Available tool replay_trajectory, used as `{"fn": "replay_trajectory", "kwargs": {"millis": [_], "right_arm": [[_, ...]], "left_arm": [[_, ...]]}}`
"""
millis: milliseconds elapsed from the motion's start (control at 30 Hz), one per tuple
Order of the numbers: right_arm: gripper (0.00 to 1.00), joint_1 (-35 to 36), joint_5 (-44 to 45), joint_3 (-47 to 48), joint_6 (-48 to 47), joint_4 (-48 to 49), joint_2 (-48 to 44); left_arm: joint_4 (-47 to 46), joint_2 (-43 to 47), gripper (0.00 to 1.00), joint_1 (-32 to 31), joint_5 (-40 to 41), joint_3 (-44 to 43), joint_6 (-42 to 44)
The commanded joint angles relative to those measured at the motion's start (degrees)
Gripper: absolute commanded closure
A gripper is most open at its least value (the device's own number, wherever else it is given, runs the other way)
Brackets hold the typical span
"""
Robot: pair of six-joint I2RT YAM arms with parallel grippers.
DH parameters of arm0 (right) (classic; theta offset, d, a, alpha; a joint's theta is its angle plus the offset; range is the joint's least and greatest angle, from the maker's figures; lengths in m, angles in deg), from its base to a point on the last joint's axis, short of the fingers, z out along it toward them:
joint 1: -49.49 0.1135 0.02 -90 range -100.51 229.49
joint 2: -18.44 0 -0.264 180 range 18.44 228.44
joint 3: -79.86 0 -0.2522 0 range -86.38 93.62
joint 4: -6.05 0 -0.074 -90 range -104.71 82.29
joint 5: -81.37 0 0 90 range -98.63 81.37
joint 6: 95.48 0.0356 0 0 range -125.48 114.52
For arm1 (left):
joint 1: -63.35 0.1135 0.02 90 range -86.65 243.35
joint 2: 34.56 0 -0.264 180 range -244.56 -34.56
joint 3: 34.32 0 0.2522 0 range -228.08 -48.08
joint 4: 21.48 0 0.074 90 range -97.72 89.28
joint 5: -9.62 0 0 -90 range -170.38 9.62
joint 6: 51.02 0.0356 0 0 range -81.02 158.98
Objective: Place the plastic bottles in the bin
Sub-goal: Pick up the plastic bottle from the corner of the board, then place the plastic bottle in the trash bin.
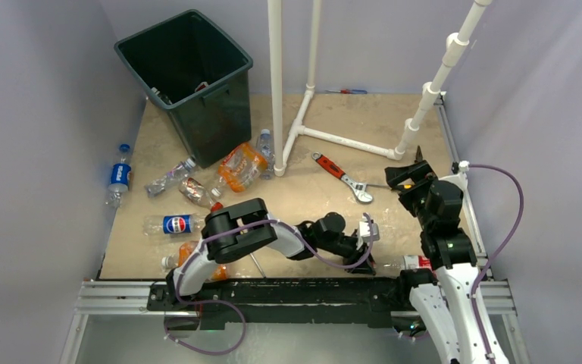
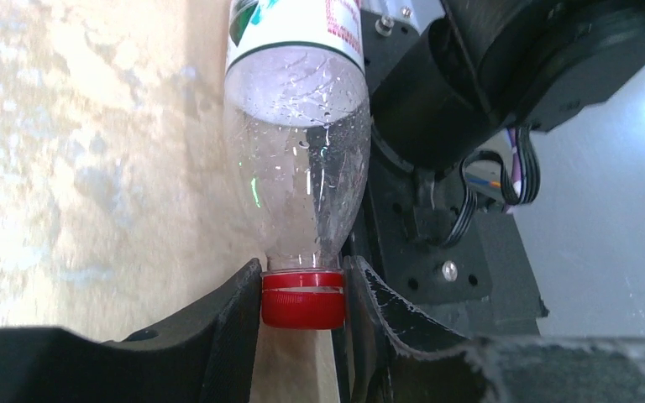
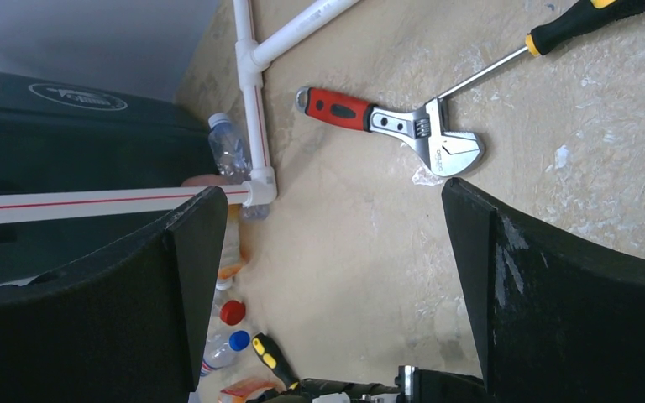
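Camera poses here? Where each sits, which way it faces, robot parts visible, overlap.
Top external: above and behind the bases, looking down the table toward the bin; left arm and right arm show.
Left wrist: on the left gripper, looking along its fingers, closed on the red cap of a bottle; right arm behind.
Right wrist: on the right gripper, open, looking down at the red wrench and white pipe frame.
Shared: the wrench appears in top and right wrist views.

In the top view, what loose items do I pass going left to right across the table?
Blue-labelled bottle → Pepsi bottle → orange-labelled bottle by the bin → red wrench → bottle at the right arm's base.
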Motion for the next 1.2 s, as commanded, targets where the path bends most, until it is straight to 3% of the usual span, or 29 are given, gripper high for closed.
{"fn": "replay_trajectory", "kwargs": {"millis": [0,333,533,767,1000,1167], "right_arm": [[0.01,0.7,-1.5,3.1,-2.1,1.0,-0.4],[0.01,1.0,-10.7,5.9,-7.8,9.0,1.2],[0.01,1.1,-27.0,10.9,-16.9,13.2,8.0],[0.01,1.2,-34.0,14.8,-19.0,15.6,10.6],[0.01,2.7,-40.9,15.7,-17.3,20.9,12.9],[0.01,4.5,-42.9,14.3,-16.4,24.4,13.6]], "left_arm": [[-2.6,7.4,1.0,-0.3,3.6,5.6,2.0],[16.0,35.0,1.0,-0.1,16.3,16.8,9.3],[42.6,53.0,1.0,0.0,26.1,15.1,15.2],[63.0,69.7,1.0,-0.1,35.9,12.2,14.6],[72.7,72.7,1.0,-0.1,36.2,7.2,17.1],[74.4,73.4,1.0,-0.1,39.7,6.0,20.8]]}}
